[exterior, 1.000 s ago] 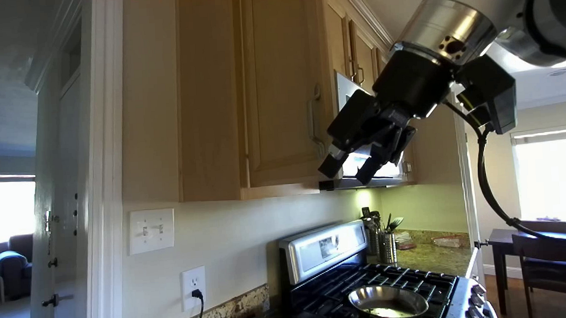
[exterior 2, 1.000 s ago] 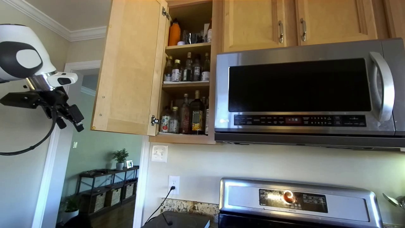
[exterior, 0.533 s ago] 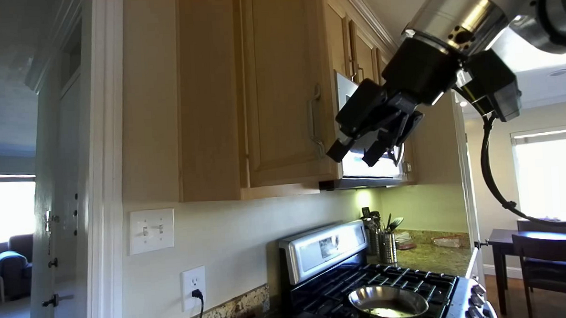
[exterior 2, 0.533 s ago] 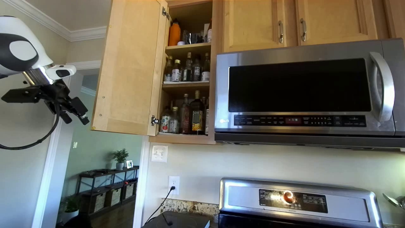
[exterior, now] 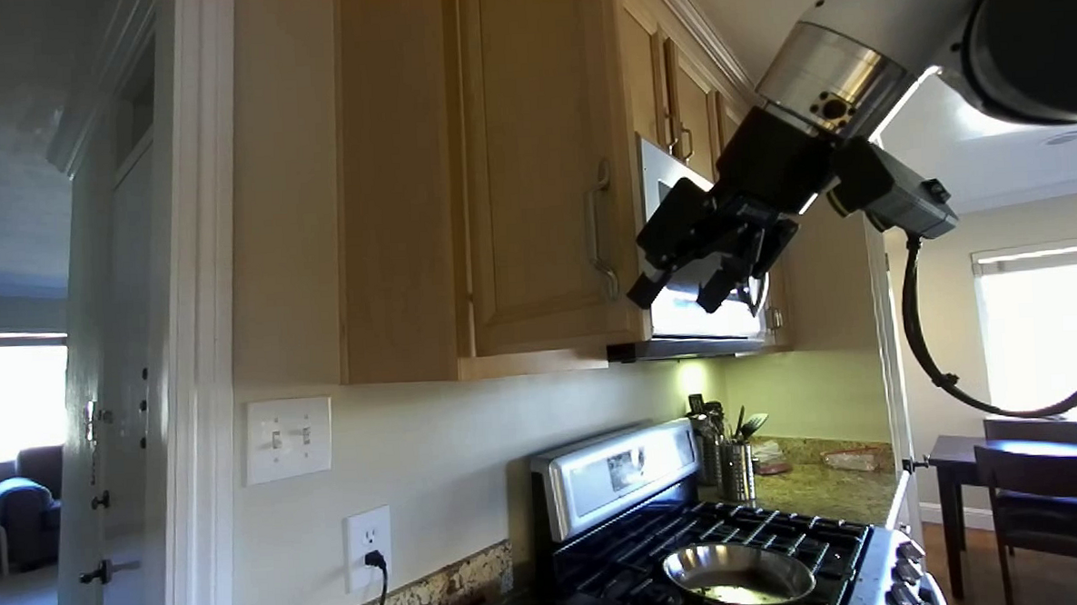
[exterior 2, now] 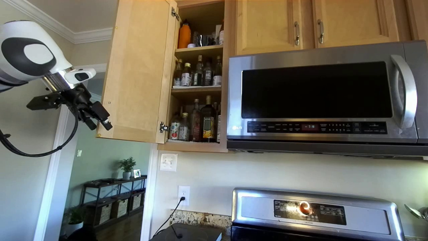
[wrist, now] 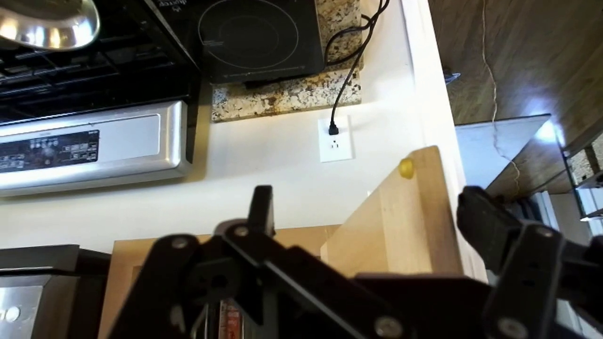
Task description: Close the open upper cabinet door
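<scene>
The upper cabinet door [exterior 2: 137, 73] stands swung out from its cabinet [exterior 2: 197, 146], its free edge showing between the parted jaws of the gripper [wrist: 366, 206] in the wrist view, so a jaw catching its inner face could push it wider, though contact is hard to judge.

I have one claw [exterior: 682, 293] with two fingers [wrist: 260, 207], and I count one tall cabinet door [exterior 2: 133, 73] with one handle [exterior: 593, 229] and two visible hinges [exterior 2: 163, 127], one pan [exterior: 739, 568], and two smaller doors [exterior 2: 267, 26] with two handles [exterior 2: 297, 33] above one microwave [exterior 2: 316, 90]. On the middle shelf [exterior 2: 196, 90] there are five bottles [exterior 2: 198, 73]; on the lowest shelf [exterior 2: 197, 146] I count at least five, but some are half hidden, so I cannot be sure.
</scene>
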Controlling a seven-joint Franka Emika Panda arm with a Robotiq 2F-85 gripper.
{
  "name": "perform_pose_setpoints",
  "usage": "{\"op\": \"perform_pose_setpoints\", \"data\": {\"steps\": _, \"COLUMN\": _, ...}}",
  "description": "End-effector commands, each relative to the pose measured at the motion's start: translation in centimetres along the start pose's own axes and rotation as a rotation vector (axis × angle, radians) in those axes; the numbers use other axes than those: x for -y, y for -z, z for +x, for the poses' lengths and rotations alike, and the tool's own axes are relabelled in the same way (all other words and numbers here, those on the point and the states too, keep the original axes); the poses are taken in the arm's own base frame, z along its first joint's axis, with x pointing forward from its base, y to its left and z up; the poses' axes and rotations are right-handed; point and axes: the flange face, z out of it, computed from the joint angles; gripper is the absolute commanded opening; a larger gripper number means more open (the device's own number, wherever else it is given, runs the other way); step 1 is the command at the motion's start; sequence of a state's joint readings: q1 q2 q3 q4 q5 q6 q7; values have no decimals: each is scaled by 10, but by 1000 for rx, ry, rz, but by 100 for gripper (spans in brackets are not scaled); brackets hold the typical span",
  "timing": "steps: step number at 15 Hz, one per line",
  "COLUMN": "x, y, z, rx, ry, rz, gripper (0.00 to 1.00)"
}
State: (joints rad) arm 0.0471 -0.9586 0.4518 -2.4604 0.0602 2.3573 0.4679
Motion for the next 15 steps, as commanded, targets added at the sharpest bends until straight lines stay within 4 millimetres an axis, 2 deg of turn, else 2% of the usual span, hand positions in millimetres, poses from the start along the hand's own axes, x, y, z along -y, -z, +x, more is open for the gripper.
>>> {"op": "perform_pose_setpoints", "data": {"steps": 1, "x": -6, "y": -6, "z": 10, "rx": -21, "ry": -1, "rz": -16, "gripper": 100}}
{"op": "perform_pose_setpoints", "data": {"steps": 6, "x": -13, "y": -1, "z": 8, "rx": -2, "ry": 16, "rz": -66, "gripper": 100}}
{"op": "perform_pose_setpoints", "data": {"steps": 10, "x": -36, "y": 3, "z": 13, "rx": 2, "ry": -7, "rz": -145, "gripper": 100}}
{"op": "perform_pose_setpoints", "data": {"steps": 15, "x": -101, "y": -1, "z": 29, "rx": 37, "ry": -127, "rz": -222, "gripper": 100}}
